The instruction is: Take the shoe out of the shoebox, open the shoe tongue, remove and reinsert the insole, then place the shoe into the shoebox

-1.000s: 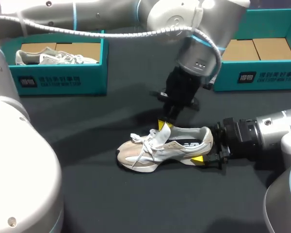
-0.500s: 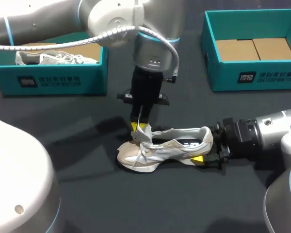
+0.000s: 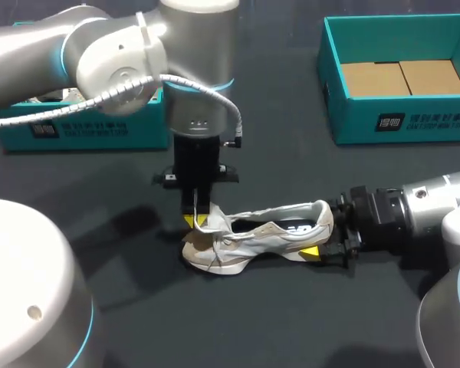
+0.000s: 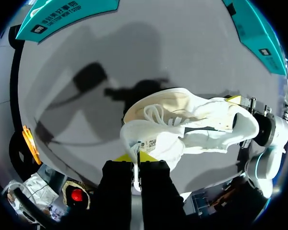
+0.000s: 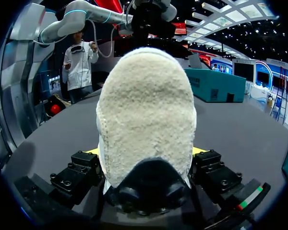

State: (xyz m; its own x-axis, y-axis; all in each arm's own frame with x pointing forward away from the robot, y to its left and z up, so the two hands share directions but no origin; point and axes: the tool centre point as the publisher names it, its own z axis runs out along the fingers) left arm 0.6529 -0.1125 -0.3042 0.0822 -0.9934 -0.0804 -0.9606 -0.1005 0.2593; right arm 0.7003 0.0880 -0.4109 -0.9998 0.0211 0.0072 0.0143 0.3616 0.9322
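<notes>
With the shoe point(image 3: 257, 238) on the table point(image 3: 291, 322), our right gripper point(image 3: 320, 236) clamped on its heel point(image 5: 146, 124) and our left gripper point(image 3: 197, 221) pinching the tongue point(image 4: 149, 139) (folded toward the toe point(image 3: 201, 249)), a harder tug could slip the tongue free or tip the shoe.

Overhead light, apparently even, throws soft shadows across the table point(image 3: 238, 322)

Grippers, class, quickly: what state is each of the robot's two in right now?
Left gripper: shut on the shoe tongue.
Right gripper: shut on the shoe, one finger on each side of its heel.
</notes>
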